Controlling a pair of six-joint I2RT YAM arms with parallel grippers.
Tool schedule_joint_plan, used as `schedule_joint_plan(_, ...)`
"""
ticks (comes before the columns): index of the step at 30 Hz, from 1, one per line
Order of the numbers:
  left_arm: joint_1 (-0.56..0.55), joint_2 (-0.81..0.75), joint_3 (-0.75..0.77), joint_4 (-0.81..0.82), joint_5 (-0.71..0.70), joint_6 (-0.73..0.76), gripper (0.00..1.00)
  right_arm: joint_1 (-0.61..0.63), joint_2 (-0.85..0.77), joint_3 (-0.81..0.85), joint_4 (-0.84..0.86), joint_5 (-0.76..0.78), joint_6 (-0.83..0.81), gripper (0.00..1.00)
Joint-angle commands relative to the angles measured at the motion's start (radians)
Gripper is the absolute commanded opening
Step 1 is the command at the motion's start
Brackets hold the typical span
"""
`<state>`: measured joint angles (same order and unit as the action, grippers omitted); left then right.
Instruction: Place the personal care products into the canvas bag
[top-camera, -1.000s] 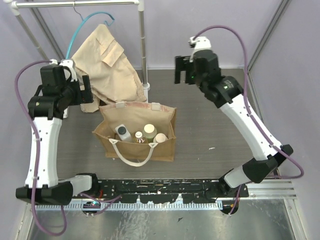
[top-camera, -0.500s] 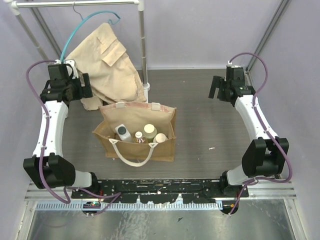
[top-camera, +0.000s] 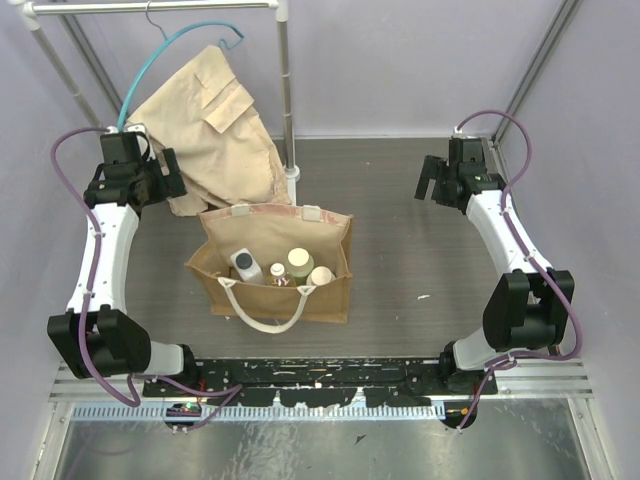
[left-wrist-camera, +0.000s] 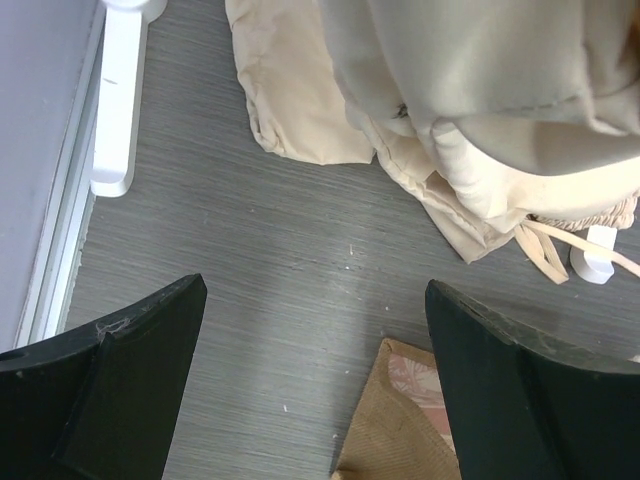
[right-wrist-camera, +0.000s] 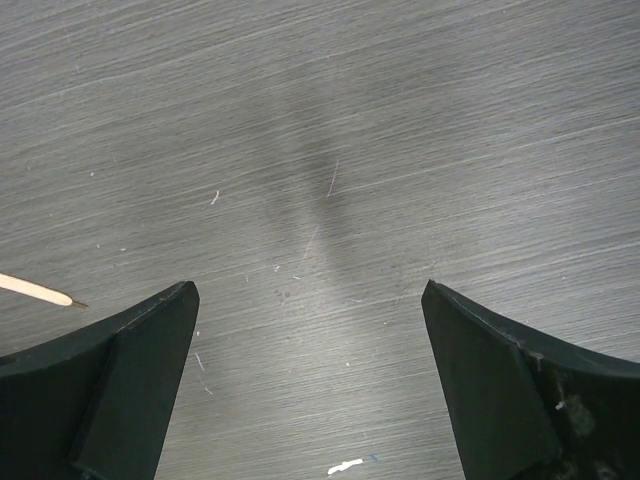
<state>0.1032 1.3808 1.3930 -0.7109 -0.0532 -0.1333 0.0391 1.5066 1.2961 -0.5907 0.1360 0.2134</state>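
The tan canvas bag (top-camera: 335, 296) stands upright mid-table with its mouth open. Inside it stand the flat white bottle with black cap (top-camera: 247, 265), the amber-brown bottle (top-camera: 278, 275), the olive-green bottle (top-camera: 300, 262) and the cream-beige bottle (top-camera: 321, 277). My left gripper (top-camera: 166, 181) is open and empty, behind and left of the bag. In the left wrist view (left-wrist-camera: 315, 288) the bag's corner (left-wrist-camera: 395, 430) lies by the right finger. My right gripper (top-camera: 428, 181) is open and empty over bare table to the far right, as the right wrist view (right-wrist-camera: 309, 290) also shows.
A beige garment (top-camera: 215, 130) on a teal hanger hangs from a rack (top-camera: 285, 90) behind the bag, touching the table near my left gripper. The rack's white foot (left-wrist-camera: 120, 90) lies at the left edge. The end of the garment's cream drawstring lies on the table.
The right arm has swung far right and down toward the table. In the last half second both arms barely moved.
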Motion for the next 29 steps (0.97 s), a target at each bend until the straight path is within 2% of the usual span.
schedule_joint_plan(1, 0.003, -0.024, -0.016, 0.047, -0.038, -0.050, 0.98, 0.002, -0.015, 0.031, 0.033, 0.021, 0.001, 1.00)
schedule_joint_plan(29, 0.003, -0.021, -0.042, 0.067, -0.025, -0.035, 0.98, 0.002, -0.010, 0.019, 0.025, -0.013, -0.005, 1.00)
